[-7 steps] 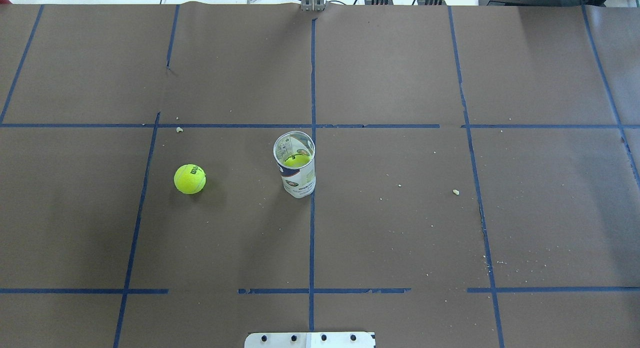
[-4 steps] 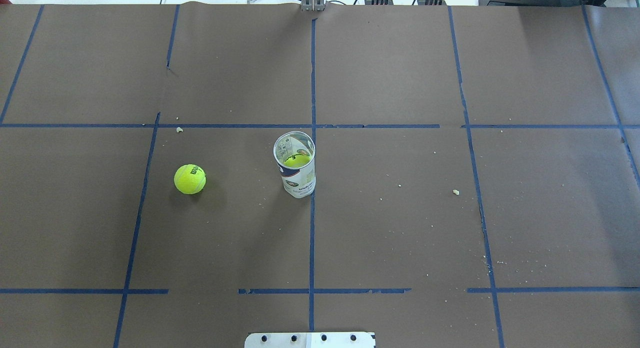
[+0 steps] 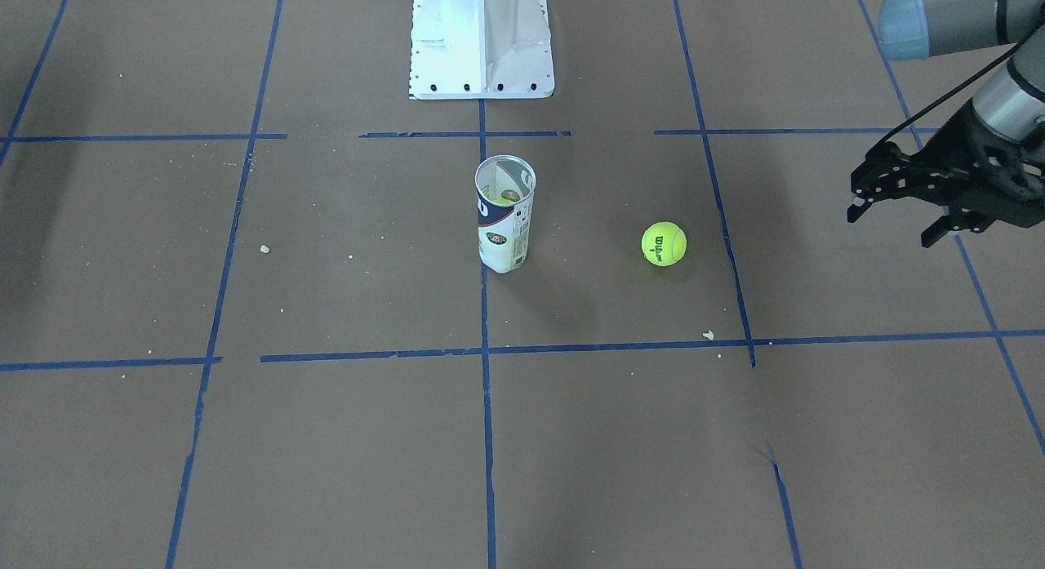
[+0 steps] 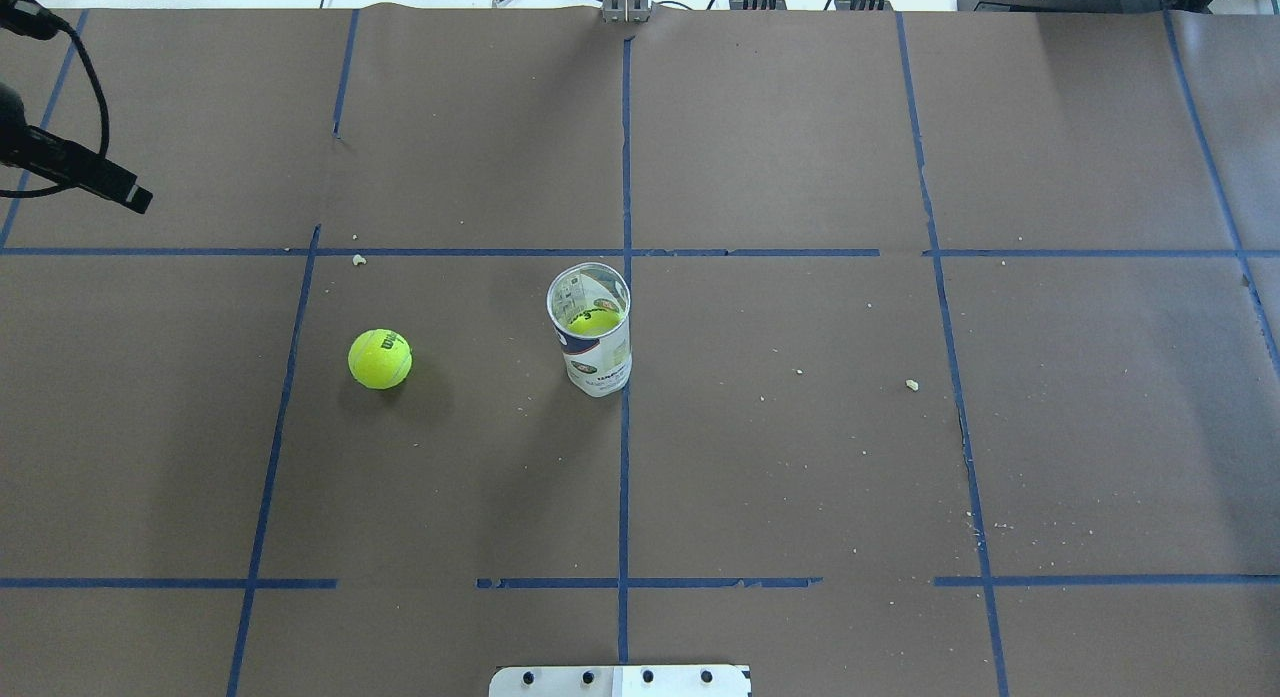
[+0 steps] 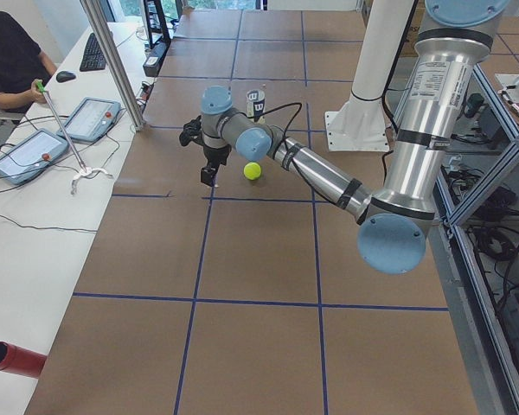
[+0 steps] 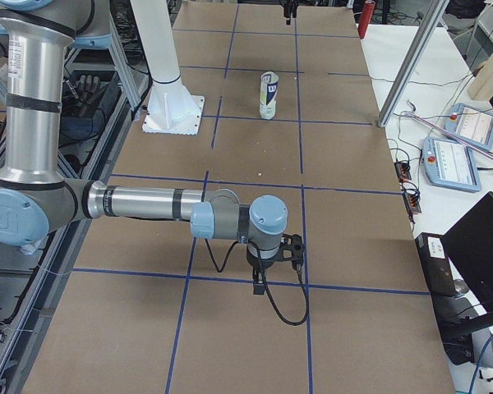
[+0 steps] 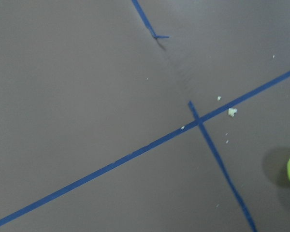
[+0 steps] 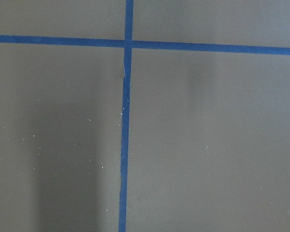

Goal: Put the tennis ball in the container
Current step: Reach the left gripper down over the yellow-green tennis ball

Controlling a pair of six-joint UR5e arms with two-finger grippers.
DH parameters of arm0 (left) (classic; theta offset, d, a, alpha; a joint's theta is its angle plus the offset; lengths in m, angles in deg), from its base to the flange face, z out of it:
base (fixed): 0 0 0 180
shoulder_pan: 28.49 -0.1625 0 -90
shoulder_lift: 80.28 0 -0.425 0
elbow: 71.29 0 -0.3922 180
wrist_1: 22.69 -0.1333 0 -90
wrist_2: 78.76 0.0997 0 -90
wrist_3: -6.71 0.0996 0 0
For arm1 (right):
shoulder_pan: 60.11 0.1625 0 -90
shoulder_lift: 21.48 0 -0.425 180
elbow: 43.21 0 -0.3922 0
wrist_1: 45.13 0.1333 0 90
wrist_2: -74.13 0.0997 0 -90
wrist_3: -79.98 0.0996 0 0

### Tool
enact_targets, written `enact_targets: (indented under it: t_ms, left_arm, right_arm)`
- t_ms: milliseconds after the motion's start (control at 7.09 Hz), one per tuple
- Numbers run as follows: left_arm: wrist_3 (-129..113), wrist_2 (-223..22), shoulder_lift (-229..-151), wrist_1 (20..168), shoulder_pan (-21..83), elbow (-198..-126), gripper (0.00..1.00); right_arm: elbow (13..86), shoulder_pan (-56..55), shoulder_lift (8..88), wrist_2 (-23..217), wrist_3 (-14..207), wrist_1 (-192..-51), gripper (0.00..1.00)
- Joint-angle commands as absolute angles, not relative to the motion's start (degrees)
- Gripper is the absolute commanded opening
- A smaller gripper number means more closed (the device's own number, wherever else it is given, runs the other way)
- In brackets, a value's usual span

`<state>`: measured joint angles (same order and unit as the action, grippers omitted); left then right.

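Tennis ball (image 4: 380, 358) loose on the worktop (image 4: 800, 477), well apart from the upright container (image 4: 590, 329).
The ball lay left of centre in the overhead view, with black "Wilson" print showing on it. The container stood at centre on a blue tape line with a second ball (image 4: 594, 322) inside; its navy and white label was too small to read. The left end effector (image 3: 890, 226) hung at the right edge of the front-facing view, fingers spread and empty. The right end effector (image 6: 261, 279) showed only in the right-side view, open and empty.
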<state>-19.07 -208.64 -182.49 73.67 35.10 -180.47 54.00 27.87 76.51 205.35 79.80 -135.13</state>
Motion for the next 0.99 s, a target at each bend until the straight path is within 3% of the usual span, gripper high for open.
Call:
enact_targets:
  t_ms: [0,282,564,846]
  left_arm:
    - [-38.74,-207.52,-183.90,80.71,25.34,-178.80,1.00]
    - [-51.41,-199.11,-185.03,85.40,15.86,-176.08,1.00]
    - [-58.04,-197.77,-190.30,86.20,12.32,-170.72,1.00]
    - [-58.51,-195.04,-190.41,86.20,10.54,-170.00,1.00]
  right_arm:
    - [54.00,27.87,76.51,205.35,79.80,-135.13,1.00]
    - [54.00,27.87,76.51,205.35,79.80,-135.13,1.00]
    - [54.00,27.87,76.51,205.35,79.80,-135.13,1.00]
    - [54.00,27.87,76.51,205.35,79.80,-135.13,1.00]
